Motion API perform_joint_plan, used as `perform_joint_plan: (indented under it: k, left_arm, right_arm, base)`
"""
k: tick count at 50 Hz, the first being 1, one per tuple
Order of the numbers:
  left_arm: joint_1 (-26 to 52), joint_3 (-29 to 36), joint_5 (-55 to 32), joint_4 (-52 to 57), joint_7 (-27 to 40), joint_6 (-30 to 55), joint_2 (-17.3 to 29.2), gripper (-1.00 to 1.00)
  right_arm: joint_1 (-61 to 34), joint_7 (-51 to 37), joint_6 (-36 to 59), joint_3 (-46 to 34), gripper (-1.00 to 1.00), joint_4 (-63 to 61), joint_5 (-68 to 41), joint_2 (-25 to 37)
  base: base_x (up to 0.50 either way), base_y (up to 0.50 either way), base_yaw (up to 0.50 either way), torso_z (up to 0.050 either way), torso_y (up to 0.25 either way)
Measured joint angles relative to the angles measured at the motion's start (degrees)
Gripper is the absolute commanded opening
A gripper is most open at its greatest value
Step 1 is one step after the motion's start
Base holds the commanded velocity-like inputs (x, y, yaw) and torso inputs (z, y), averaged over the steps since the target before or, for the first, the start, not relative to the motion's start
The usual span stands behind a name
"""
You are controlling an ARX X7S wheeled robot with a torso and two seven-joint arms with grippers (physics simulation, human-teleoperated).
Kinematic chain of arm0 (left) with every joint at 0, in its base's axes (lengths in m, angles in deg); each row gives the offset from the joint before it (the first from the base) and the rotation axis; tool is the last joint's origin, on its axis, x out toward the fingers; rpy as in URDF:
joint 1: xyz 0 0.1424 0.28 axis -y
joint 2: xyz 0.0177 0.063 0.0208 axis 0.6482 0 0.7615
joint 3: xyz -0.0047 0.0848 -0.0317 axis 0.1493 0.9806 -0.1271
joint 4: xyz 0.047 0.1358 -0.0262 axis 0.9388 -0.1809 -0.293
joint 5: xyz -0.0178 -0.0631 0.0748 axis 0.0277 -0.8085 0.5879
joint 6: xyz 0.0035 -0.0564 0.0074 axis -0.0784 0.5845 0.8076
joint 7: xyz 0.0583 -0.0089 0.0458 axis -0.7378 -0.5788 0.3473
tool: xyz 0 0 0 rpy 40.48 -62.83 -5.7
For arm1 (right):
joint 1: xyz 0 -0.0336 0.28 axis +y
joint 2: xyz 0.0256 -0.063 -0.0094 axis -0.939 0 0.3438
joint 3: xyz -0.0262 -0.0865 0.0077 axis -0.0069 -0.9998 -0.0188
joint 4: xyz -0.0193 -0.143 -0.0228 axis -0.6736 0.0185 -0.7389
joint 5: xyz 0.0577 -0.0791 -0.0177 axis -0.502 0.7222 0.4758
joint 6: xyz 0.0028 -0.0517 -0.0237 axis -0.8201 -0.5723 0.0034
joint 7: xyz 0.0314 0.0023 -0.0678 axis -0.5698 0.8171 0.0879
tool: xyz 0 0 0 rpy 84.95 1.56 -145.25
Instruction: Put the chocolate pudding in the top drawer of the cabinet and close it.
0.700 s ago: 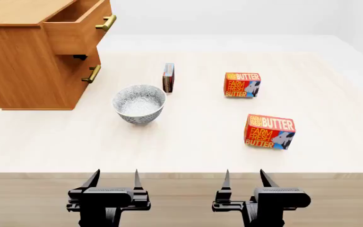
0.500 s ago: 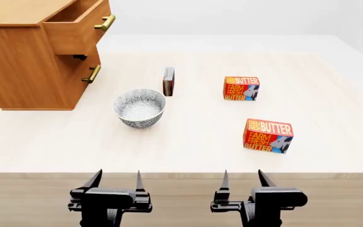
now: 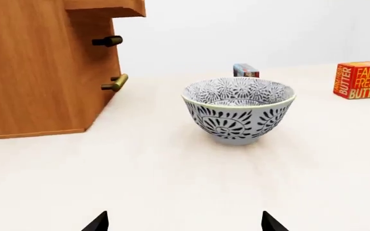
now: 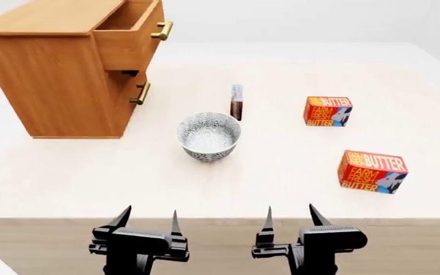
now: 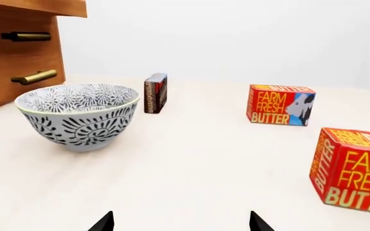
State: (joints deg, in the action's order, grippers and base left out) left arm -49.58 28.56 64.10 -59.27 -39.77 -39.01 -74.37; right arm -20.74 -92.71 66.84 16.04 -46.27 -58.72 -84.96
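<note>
The chocolate pudding is a small thin box standing upright mid-table, just behind a patterned bowl; it also shows as the pudding box and peeks over the bowl's rim as a blue-edged top. The cabinet stands at the far left with its top drawer pulled out, brass handle facing right. My left gripper and right gripper hover open and empty over the table's near edge, well short of the pudding. Left fingertips and right fingertips show spread wide.
A grey patterned bowl sits between my grippers and the pudding. Two "Farm Fresh Butter" boxes stand at the right, one farther and one nearer. The lower drawer's handle sticks out below the open drawer.
The head view has shifted, so the cabinet, bowl and boxes now sit farther right in the picture. Both grippers stay open in the same low pose.
</note>
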Motion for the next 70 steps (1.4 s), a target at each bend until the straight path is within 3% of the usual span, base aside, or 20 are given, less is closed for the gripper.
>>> perform_joint_plan:
  k: [11,22,36,70]
  left_arm:
    - [0.4,1.1,-0.1,-1.4,1.2,-2.2,0.6,1.00]
    - [0.6,2.0,-0.2,-3.6,2.1,-7.9,1.3,1.00]
    - [0.4,3.2,-3.0,-4.6,0.5,-12.8,2.8,1.00]
    - [-0.6,4.4,-5.3,0.7,1.5,-12.9,5.1,1.00]
  right_arm:
    - [-0.2,-1.0,-0.3,-1.2,1.00,-0.1,-0.4,0.7]
    - [-0.7,-1.8,-0.2,-2.5,1.00,-0.3,-0.8,1.2]
    - [-1.2,-4.0,1.7,-3.4,1.00,-1.8,-1.0,1.7]
    - [2.2,-4.3,7.1,-6.0,1.00,-13.9,-2.9,5.8]
  base:
    - [0.12,0.48,0.00,0.000,0.000]
    - [0.01,0.04,0.00,0.002,0.000]
    - [0.00,0.00,0.00,0.049,0.000]
    - [0.00,0.00,0.00,0.049,0.000]
